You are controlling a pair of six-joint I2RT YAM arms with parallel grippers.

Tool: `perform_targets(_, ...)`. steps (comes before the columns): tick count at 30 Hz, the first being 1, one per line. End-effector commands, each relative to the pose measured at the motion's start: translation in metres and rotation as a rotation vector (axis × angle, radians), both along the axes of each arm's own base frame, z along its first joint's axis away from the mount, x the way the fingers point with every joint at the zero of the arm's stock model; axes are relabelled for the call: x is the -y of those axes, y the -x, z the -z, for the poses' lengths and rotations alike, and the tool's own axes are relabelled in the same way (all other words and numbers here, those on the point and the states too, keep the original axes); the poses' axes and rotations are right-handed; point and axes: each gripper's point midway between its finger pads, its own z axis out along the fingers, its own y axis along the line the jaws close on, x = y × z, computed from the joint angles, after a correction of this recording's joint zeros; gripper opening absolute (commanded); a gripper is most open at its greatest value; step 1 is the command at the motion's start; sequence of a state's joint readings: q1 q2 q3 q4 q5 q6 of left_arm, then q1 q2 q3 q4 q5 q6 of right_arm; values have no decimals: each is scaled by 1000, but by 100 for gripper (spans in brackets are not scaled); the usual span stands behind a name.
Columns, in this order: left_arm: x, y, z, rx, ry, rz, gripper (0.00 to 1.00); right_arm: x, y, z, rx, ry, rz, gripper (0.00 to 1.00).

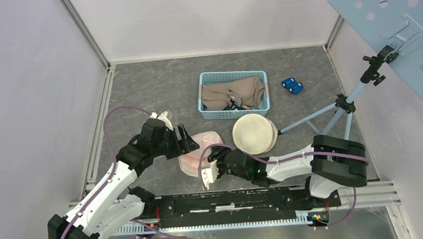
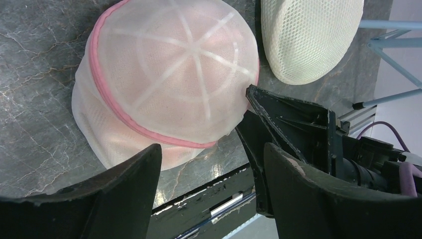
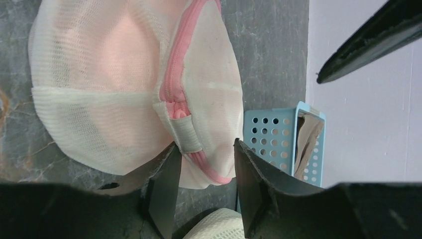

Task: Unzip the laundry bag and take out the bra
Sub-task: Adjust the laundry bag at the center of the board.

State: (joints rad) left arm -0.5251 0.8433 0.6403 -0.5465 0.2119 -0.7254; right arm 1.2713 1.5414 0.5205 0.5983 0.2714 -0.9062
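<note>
The laundry bag (image 1: 203,148) is a round white mesh pouch with a pink zipper (image 3: 174,74) and lies on the grey table between my two grippers. The bra shows only as a pink tint (image 3: 127,45) through the mesh. My right gripper (image 3: 204,164) is open, its jaws standing either side of the bag's edge just below the white tab (image 3: 186,132) that covers the zipper's end. My left gripper (image 2: 211,164) is open with nothing in it, hovering at the bag's left side (image 1: 188,141). In the top view, my right gripper (image 1: 209,162) is at the bag's near right edge.
A blue basket (image 1: 232,73) with beige cloth stands behind the bag. A round cream mesh pouch (image 1: 253,133) lies close on the bag's right. Further back are a blue toy car (image 1: 292,85) and a tripod (image 1: 338,110). The black base rail (image 1: 232,199) runs along the near edge.
</note>
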Motion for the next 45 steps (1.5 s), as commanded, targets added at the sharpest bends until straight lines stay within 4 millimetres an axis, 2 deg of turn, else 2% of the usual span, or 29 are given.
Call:
perform_targets(1,1,-6,-13,41,23,-22,84,-15,-9,-16,26,-56,-11,51)
perform_targets(3,0,-7,-15,44,20,-25,86,-17,-9,-13,10,-52,-24,55)
perform_targets(10,5,-9,-17,33,41,-19,87,-22,-10,-1,-6,-11,-50,53)
perform_targets(13,6,-11,-19,35,51,-26,88,-20,-10,4,-16,-2,-42,44)
perform_targets(15,7,-12,-21,36,59,-25,87,-18,-10,2,-22,-17,-31,32)
perform_targets(23,8,-13,-28,53,73,-19,86,-9,-1,-40,-92,-161,-7,0)
perform_targets(29,16,-12,-41,90,107,37,82,-4,13,-55,-233,-243,3,0)
perform_targets(35,17,-8,-53,148,103,96,82,-2,20,-45,-389,-216,50,0)
perform_targets(40,25,-1,-52,96,160,112,85,6,17,-47,-479,-284,134,0)
perform_targets(45,37,0,-41,26,257,77,83,3,15,-55,-520,-349,172,4)
